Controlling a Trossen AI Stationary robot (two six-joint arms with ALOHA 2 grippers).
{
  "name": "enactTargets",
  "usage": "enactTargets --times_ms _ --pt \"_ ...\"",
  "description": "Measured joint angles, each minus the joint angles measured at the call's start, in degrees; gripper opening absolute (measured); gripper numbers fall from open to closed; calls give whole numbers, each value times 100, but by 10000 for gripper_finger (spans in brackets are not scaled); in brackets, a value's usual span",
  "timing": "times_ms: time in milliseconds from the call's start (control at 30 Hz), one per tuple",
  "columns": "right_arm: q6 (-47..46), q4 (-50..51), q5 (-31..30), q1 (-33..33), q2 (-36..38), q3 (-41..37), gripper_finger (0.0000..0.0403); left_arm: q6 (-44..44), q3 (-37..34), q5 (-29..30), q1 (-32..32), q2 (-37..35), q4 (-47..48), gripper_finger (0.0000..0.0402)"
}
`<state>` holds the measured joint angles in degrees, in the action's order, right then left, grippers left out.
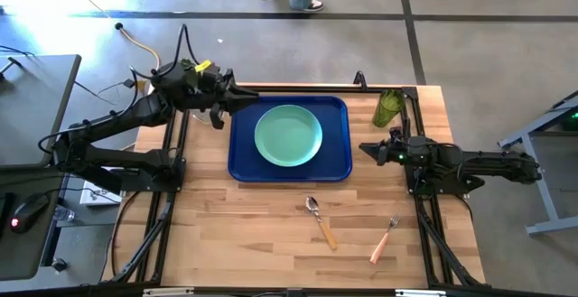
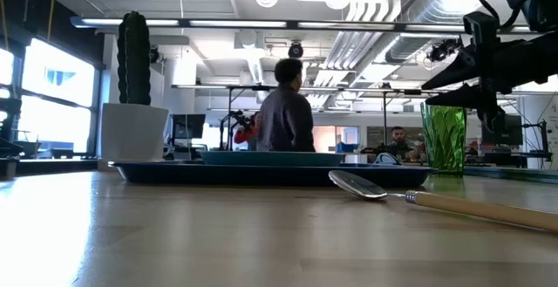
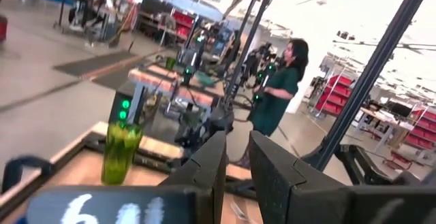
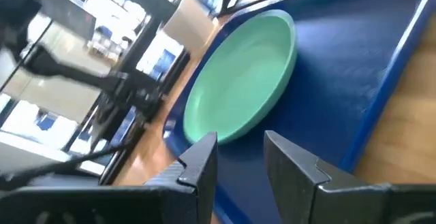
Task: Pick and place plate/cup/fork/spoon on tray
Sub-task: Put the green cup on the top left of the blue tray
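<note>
The mint-green plate [image 1: 288, 134] lies flat in the dark blue tray [image 1: 336, 166] at the table's middle; both also show in the right wrist view, the plate [image 4: 242, 81] and the tray [image 4: 381, 54]. The green cup [image 1: 388, 107] stands upright on the table beyond the tray's far right corner. The spoon [image 1: 321, 220] and the fork [image 1: 384, 238] lie on the table near the front. My left gripper [image 1: 251, 99] is open and empty above the tray's far left corner. My right gripper [image 1: 363, 148] is open and empty, level, just right of the tray.
A cactus in a white pot [image 2: 133, 133] stands at the far left of the low view. The table's black frame rails [image 1: 420, 116] run along its sides. Bare wood [image 1: 235, 234] lies in front of the tray. A person [image 2: 283, 112] stands in the room behind.
</note>
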<state>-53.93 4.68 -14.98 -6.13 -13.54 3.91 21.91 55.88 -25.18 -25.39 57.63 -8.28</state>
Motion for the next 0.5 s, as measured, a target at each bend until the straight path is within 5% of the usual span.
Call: enactTargets --times_ms 167,500 --pt "115 -628 -724 -1 2 0 113 -11 0 21 -11 2 -223 55" --pt "1689 -2514 -1111 -1 2 235 113 -455 0 23 -9 2 -200 56"
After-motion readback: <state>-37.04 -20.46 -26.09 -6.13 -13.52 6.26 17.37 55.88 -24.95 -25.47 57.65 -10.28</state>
